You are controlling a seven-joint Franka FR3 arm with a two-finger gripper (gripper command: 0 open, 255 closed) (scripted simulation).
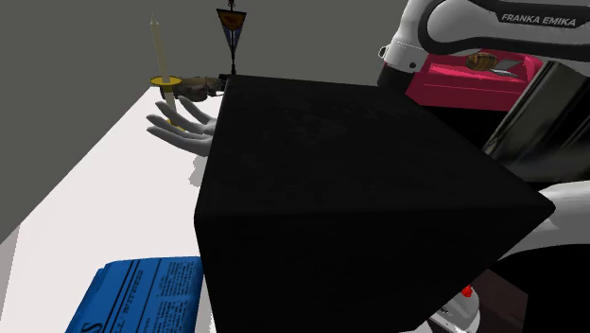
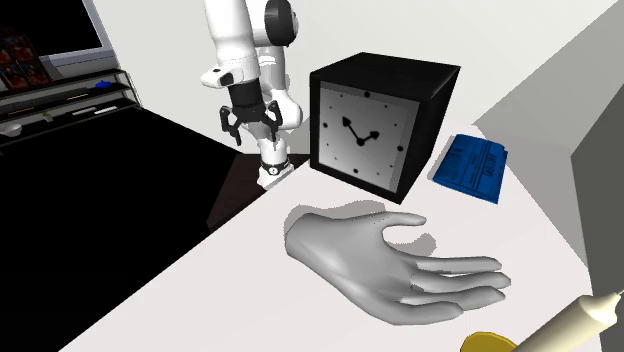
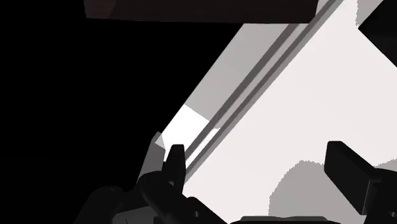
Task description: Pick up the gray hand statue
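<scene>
The gray hand statue [image 2: 390, 260] lies palm up on the white table [image 2: 200, 270], fingers pointing to the second exterior view's right. In the shoulder view the hand statue [image 1: 182, 132] peeks out past the far left corner of a big black box. My gripper [image 2: 250, 128] hangs beyond the table's far edge, left of the box and well away from the statue. It points down and stands open with nothing in it. In the wrist view the gripper [image 3: 261, 170] has its fingers [image 3: 175, 164] wide apart over a pale surface.
A black cube clock [image 2: 365, 125] with a white face stands between arm and statue and shows as the clock's black box [image 1: 359, 208]. A blue book [image 2: 472, 167] lies beside it. A candle [image 2: 585, 318] in a yellow holder [image 1: 166, 81] stands near the statue's fingertips.
</scene>
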